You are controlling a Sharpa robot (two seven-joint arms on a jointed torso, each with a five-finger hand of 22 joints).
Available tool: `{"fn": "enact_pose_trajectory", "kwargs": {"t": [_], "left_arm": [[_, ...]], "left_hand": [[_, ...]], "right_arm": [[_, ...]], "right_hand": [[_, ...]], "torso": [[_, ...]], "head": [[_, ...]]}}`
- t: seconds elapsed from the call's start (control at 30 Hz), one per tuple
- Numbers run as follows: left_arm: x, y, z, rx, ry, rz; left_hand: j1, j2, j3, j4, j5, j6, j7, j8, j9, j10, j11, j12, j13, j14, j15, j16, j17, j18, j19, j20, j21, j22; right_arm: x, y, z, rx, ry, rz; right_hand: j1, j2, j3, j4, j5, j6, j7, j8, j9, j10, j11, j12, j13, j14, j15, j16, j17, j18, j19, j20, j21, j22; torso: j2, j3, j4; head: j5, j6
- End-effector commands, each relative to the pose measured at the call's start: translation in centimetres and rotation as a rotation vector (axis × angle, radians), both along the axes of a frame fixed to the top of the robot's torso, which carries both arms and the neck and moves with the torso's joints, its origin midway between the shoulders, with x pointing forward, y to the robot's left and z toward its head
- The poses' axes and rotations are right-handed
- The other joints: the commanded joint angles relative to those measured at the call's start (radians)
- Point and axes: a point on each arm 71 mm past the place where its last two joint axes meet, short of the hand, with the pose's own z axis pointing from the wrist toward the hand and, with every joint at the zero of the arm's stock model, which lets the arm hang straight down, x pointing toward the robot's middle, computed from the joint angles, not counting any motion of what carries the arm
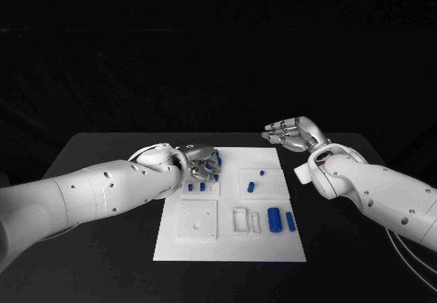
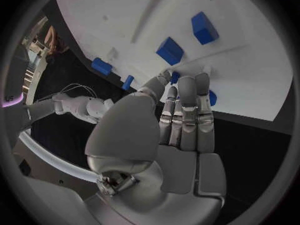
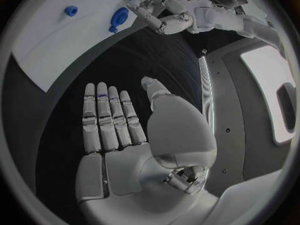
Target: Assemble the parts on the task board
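**White board, left hand down on the blue parts**

Head view: you see the white task board (image 1: 232,246) mid-table, the left hand (image 1: 202,165) over its far left corner. Two blue cylinders (image 1: 281,221) lie near the right edge.

Left wrist view: your fingers (image 2: 186,110) lie together, tips among blue blocks (image 2: 169,50); grip cannot be told.

Right wrist view: the right hand (image 3: 134,150) is flat, fingers extended, empty, over black table (image 3: 81,90).

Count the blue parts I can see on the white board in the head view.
More than 6 blue parts: two at the lower right, two in the upper right block, two beside the left hand, the rest around its fingers. The hand may hide more.
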Motion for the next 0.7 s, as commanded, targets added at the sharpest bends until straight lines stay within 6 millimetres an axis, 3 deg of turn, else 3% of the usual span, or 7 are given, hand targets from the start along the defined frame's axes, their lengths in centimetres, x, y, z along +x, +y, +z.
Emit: {"fn": "enact_pose_trajectory", "kwargs": {"t": [0.03, 0.7], "left_arm": [[0.01, -0.26, 0.05, -0.008, -0.021, -0.017], [0.21, -0.33, -0.64, 0.001, 0.009, -0.013]], "left_hand": [[-0.009, 0.003, 0.011, 0.000, 0.003, -0.004, 0.001, -0.004, -0.001, 0.006, 0.000, -0.005, -0.001, 0.005, 0.004, 0.006, -0.001, 0.017, -0.005, 0.001, 0.009, 0.023], [-0.016, 0.011, 0.064, 0.017, 0.001, -0.013, 0.001, -0.004, -0.002, 0.032, -0.010, -0.004, -0.001, 0.019, -0.004, 0.065, 0.015, 0.018, -0.009, -0.007, 0.066, 0.023]], "right_arm": [[-0.07, 0.25, 0.02, 0.003, 0.002, 0.024], [-0.06, 0.44, 0.00, 0.004, 0.004, 0.030]], "right_hand": [[-0.002, 0.007, -0.003, -0.001, 0.004, -0.004, 0.001, 0.000, -0.001, 0.000, 0.003, -0.004, -0.001, 0.008, 0.000, -0.005, -0.001, 0.011, 0.005, -0.005, 0.000, -0.001], [-0.003, 0.007, -0.005, 0.000, 0.004, -0.006, 0.001, -0.001, -0.001, 0.000, 0.003, -0.004, -0.001, 0.008, 0.001, -0.005, -0.001, 0.010, 0.005, -0.006, -0.001, -0.001]], "torso": [[-0.001, 0.0006, 0.0002], [-0.001, -0.0006, 0.0018]], "head": [[-0.002, -0.002], [-0.006, -0.006]]}}
